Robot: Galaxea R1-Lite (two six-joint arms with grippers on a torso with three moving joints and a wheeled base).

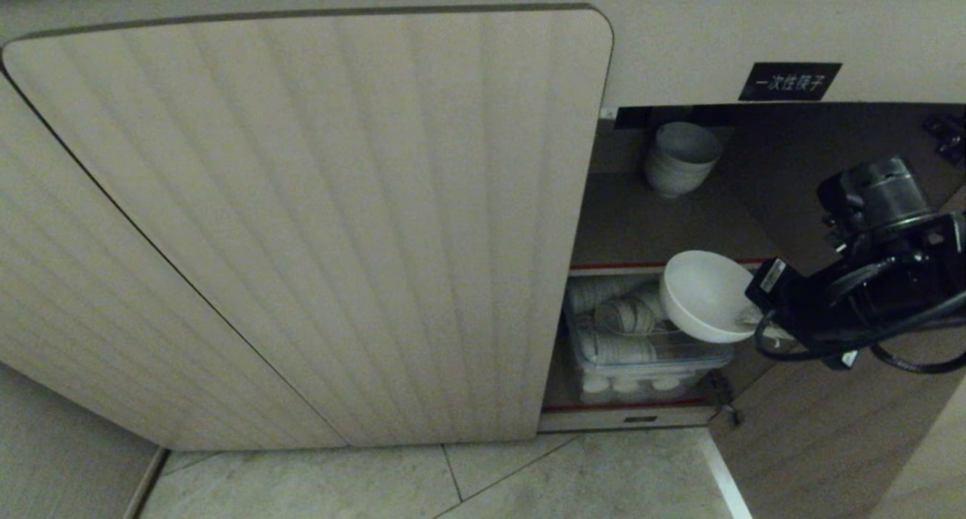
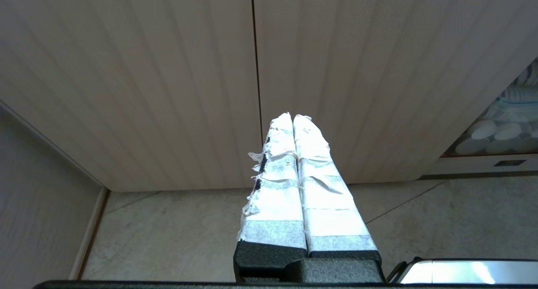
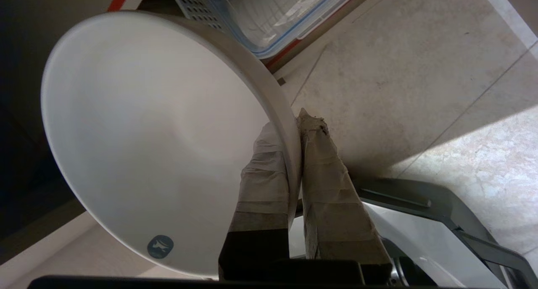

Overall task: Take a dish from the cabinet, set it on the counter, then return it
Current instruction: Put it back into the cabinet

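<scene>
The small plain white round ceramic bowl (image 1: pixel 706 296) sits at the right centre of the head view, tilted with its opening facing up and left, in front of the open compartment of the cabinet. It is off every shelf and carried in the air. In the right wrist view the bowl (image 3: pixel 143 142) fills the left half of the frame; a small round blue mark lies on its inner wall near the lower rim.

The right tool (image 3: pixel 296 125) is clenched on the bowl's rim: 1 tape-wrapped finger (image 3: pixel 265 175) lies inside the bowl, the other against its outer wall. In the head view the black right tool (image 1: pixel 758 315) meets the bowl at its right edge, with cables looping beneath the arm.

The beige wood-grain cabinet with fluted, round-cornered doors (image 1: pixel 317 225) takes up the left and centre of the head view; its left door is closed. Behind the bowl, a clear plastic bin (image 1: pixel 641 353) holding white crockery stands on the lower shelf. A red-edged inner shelf (image 1: pixel 619 265) crosses above it, and a stack of white bowls (image 1: pixel 679 161) stands on the shelf at the upper right. A small black label with white characters (image 1: pixel 789 81) is fixed above the opening.

The left tool (image 2: pixel 293 117) appears in the left wrist view only, its 2 white-taped fingers pressed together and empty, facing the closed fluted doors above the pale tiled floor (image 2: pixel 176 234).
</scene>
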